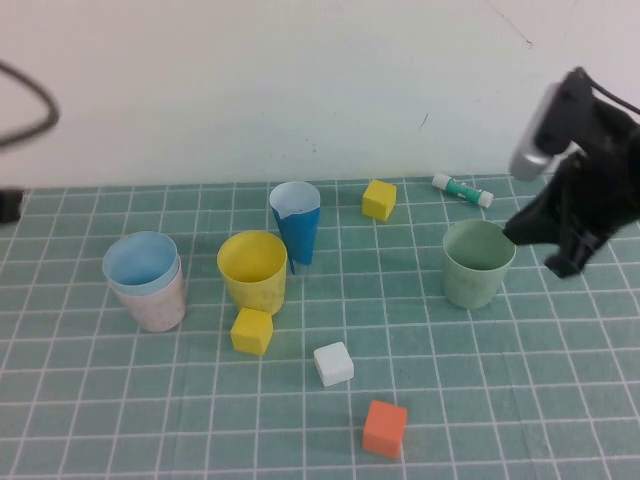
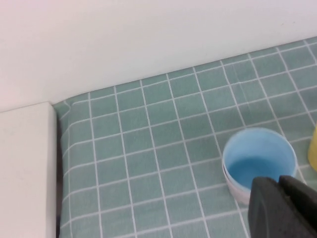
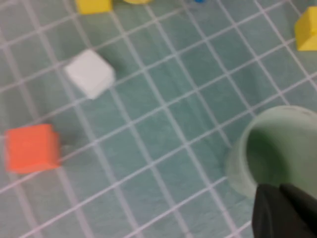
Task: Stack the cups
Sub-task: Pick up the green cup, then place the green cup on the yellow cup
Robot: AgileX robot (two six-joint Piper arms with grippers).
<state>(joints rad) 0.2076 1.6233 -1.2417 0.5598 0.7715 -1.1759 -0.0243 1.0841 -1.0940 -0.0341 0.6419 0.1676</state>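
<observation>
The light blue cup (image 1: pixel 141 260) sits nested inside the pale pink cup (image 1: pixel 152 306) at the left. The yellow cup (image 1: pixel 253 270) stands upright near the middle. The sage green cup (image 1: pixel 478 263) stands upright at the right. My right gripper (image 1: pixel 520 232) is well above the green cup; in the right wrist view its shut fingers (image 3: pixel 281 191) hang over the rim of that cup (image 3: pixel 277 144). My left gripper (image 2: pixel 279 186) is shut and empty high above the table; it is out of the high view.
A dark blue cone-shaped cup (image 1: pixel 297 222) stands behind the yellow cup. Foam cubes lie about: yellow (image 1: pixel 251 331), white (image 1: pixel 333 363), orange (image 1: pixel 384 428) and another yellow (image 1: pixel 379 199). A glue stick (image 1: pixel 462 190) lies at the back right. A white wall runs behind the table.
</observation>
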